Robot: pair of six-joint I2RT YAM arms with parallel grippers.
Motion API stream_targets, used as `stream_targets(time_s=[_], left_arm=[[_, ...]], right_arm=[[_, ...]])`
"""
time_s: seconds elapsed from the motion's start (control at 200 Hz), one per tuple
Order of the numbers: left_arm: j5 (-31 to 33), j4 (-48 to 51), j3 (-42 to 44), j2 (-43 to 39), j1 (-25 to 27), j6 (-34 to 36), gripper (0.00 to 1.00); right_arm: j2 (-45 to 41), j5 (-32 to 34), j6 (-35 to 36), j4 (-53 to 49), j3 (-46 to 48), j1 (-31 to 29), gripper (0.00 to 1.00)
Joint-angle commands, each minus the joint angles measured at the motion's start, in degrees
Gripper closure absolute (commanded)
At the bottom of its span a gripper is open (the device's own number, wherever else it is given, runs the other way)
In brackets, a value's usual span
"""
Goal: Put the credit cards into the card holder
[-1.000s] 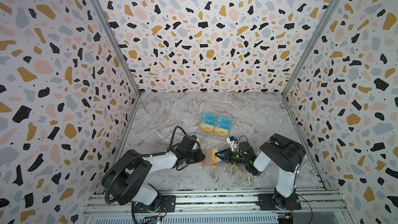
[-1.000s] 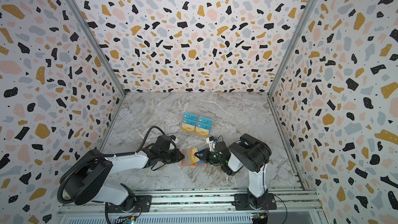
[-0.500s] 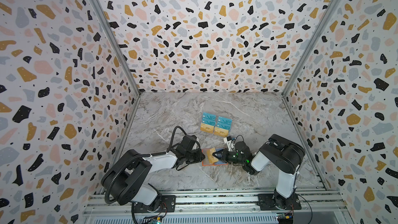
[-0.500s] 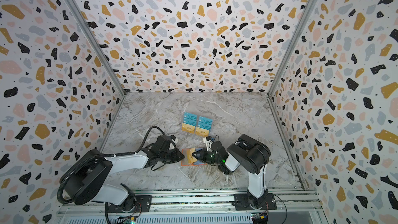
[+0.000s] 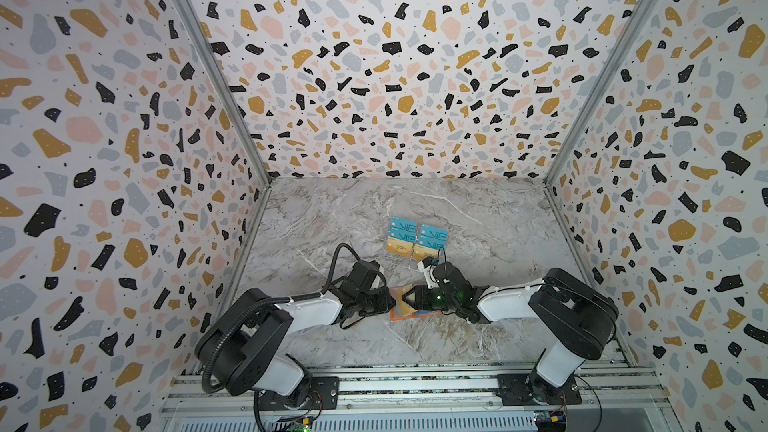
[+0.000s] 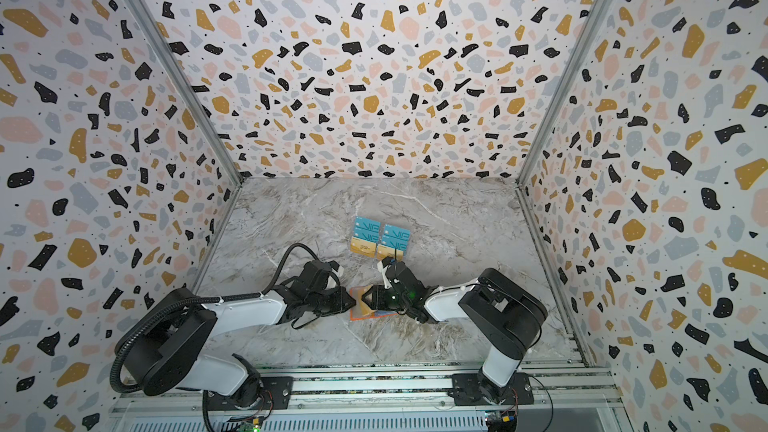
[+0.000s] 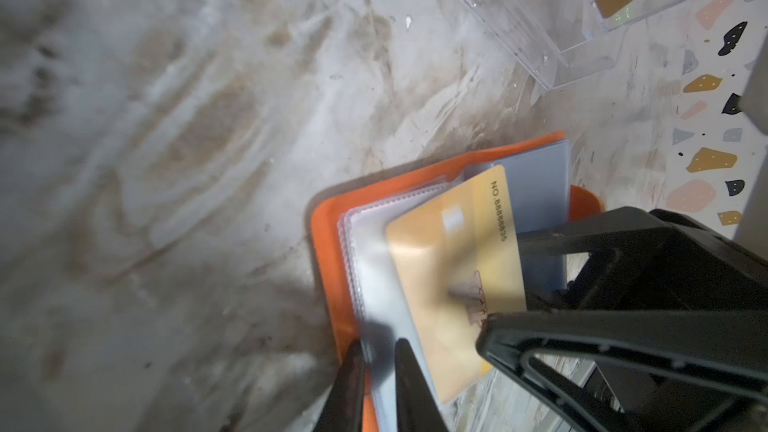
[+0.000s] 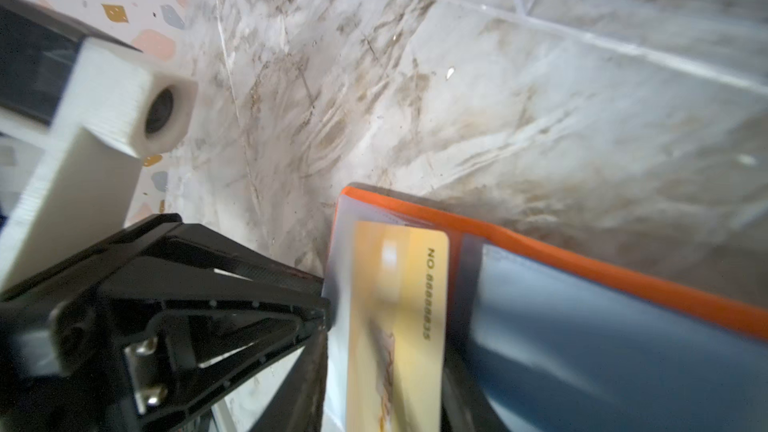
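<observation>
The orange card holder lies open on the marble floor between both arms. My left gripper is shut on one clear inner sleeve at the card holder's edge. A gold credit card rests partly tucked among the sleeves. My right gripper is open, one finger on each side of that card, not pinching it. More credit cards, teal and gold, stand in a clear stand behind.
The clear acrylic stand sits just behind the card holder, close to the right wrist. Terrazzo walls close in three sides. An aluminium rail runs along the front edge under both arm bases.
The right gripper pushed slightly left with the gold card, then its jaws opened and released it at the sleeves. The left gripper has kept its hold and place.
</observation>
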State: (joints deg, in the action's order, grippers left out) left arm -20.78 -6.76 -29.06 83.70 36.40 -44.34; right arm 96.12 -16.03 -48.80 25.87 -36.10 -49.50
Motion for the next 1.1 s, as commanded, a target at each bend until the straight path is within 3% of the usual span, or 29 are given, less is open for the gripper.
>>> stream_targets(time_s=[0.0, 0.325, 1.096], left_arm=[[-1.0, 2.4, -0.3, 1.0, 0.3, 0.3, 0.82], [-0.8, 2.5, -0.3, 1.0, 0.3, 0.6, 0.82], [-0.6, 2.8, -0.4, 0.0, 0.3, 0.2, 0.82]], right_arm=[[-2.3, 5.0, 4.1, -12.3, -0.5, -0.6, 0.54], [-6.0, 7.1, 7.7, -15.9, -2.9, 0.7, 0.47], [0.2, 0.0, 10.3, -21.2, -9.2, -2.0, 0.51]])
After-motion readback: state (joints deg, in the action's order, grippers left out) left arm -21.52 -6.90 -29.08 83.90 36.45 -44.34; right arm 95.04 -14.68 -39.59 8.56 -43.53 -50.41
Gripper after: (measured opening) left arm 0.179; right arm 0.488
